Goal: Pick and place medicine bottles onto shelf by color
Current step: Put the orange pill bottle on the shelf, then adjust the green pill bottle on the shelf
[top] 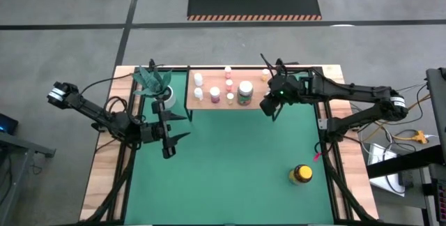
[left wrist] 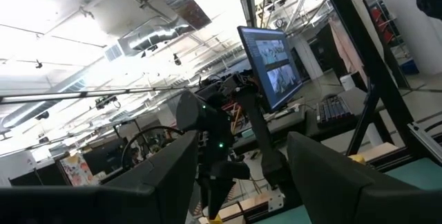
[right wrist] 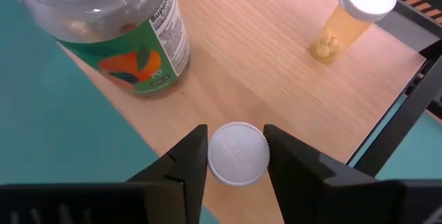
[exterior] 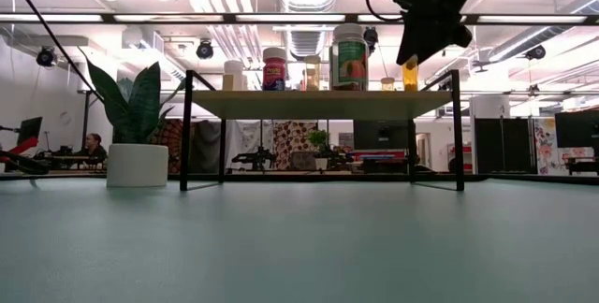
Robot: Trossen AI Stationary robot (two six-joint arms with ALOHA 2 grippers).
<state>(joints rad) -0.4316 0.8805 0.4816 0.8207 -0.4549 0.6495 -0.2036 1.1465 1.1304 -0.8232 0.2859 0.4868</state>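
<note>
Most of the sorting looks done: the shelf (top: 209, 104) already carries white, pink and orange bottles plus the greenish white-lidded jar (top: 244, 92). The right gripper (right wrist: 237, 156) sits over the shelf's right end, its fingers close on either side of a small white-capped orange bottle (right wrist: 238, 153), standing on the board; whether they grip it or have just let go I cannot tell. The dark yellow-lidded jar (top: 301, 174) waits alone on the green mat (top: 230, 170). The left gripper (top: 169, 136) idles open, empty, near the plant pot (top: 164, 100).
</note>
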